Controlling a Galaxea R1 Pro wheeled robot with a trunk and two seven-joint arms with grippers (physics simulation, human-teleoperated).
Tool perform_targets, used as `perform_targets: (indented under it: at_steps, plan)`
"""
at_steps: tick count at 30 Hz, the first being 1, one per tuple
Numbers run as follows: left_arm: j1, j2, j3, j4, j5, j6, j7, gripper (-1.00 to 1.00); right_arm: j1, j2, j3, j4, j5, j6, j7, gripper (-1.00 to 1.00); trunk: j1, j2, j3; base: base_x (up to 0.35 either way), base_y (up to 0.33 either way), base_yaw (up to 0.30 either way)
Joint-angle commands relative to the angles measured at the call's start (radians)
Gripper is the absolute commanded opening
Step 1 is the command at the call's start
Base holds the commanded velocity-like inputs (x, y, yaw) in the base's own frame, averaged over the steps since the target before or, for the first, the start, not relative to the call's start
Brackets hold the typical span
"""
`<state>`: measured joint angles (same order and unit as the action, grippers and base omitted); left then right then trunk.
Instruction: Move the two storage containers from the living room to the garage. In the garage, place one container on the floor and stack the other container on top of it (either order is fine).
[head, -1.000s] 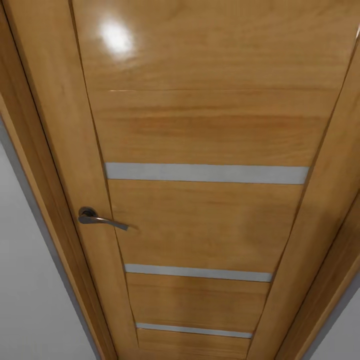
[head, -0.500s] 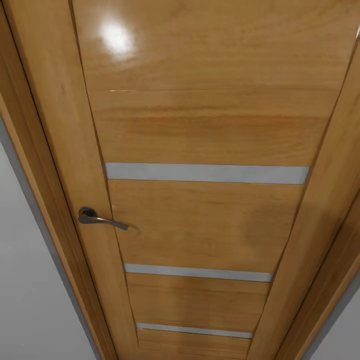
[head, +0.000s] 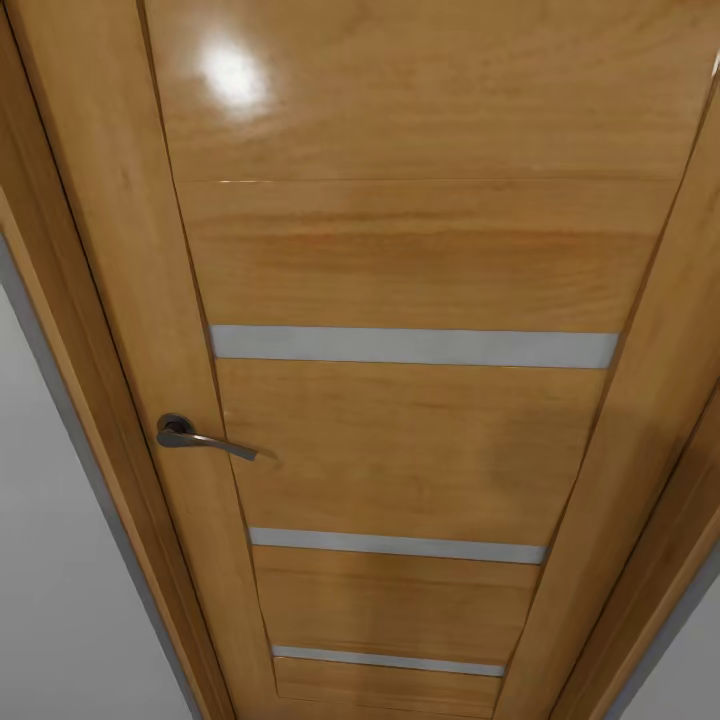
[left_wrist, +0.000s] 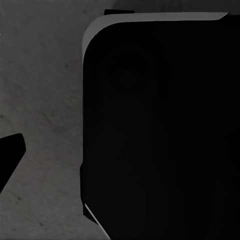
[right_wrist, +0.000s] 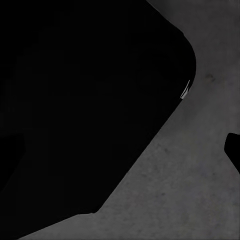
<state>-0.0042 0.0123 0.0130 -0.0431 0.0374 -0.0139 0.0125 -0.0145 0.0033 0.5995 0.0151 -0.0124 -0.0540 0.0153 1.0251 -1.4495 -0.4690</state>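
Garage door (head: 400, 300) with handle (head: 200, 438) blocks ahead, apparently shut.

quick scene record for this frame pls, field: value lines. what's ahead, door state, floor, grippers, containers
ahead: honey-wood door, close up, seen from above, looking down
door state: appears shut in its frame
door handle: dark lever handle, on the door's left side
door detail: three frosted strips in view, e.g.
walls: pale grey wall either side of the frame
floor: dark grey concrete floor, also in the right wrist view
grippers: state cannot be told; dark robot body blocks both wrist views
containers: not seen in these views
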Motion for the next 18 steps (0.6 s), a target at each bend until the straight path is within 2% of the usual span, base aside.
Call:
perform_targets:
  at_steps: [1, 10, 12, 14, 18]
  plan:
    - [0.0, 0.0, 0.001, 0.0, 0.004, -0.001, 0.002, 1.0, -0.001, 0.0, 0.002, 0.002, -0.001, -0.004, 0.002, 1.0, 0.0, -0.001, -0.001, 0.0, 0.0, 0.0]
    - [0.0, 0.0, 0.001, 0.0, 0.004, -0.001, 0.003, 1.0, -0.001, -0.005, 0.003, -0.002, -0.002, -0.004, -0.007, 1.0, 0.0, -0.001, -0.001, 0.0, 0.0, 0.0]
    - [0.0, 0.0, 0.001, 0.0, 0.004, -0.001, 0.003, 1.0, 0.0, -0.006, 0.004, -0.023, -0.001, -0.003, -0.04, 1.0, 0.0, -0.001, -0.001, 0.0, 0.0, 0.0]
    - [0.0, 0.0, 0.001, 0.0, 0.004, -0.001, 0.003, 1.0, 0.0, -0.007, 0.004, -0.08, 0.0, -0.002, -0.086, 1.0, 0.0, -0.001, -0.001, 0.0, 0.0, 0.0]
    - [0.0, 0.0, 0.002, 0.0, 0.004, -0.001, 0.003, 1.0, 0.001, -0.015, 0.004, -0.296, 0.0, 0.005, -0.225, 1.0, 0.0, -0.001, -0.001, 0.0, 0.0, 0.0]
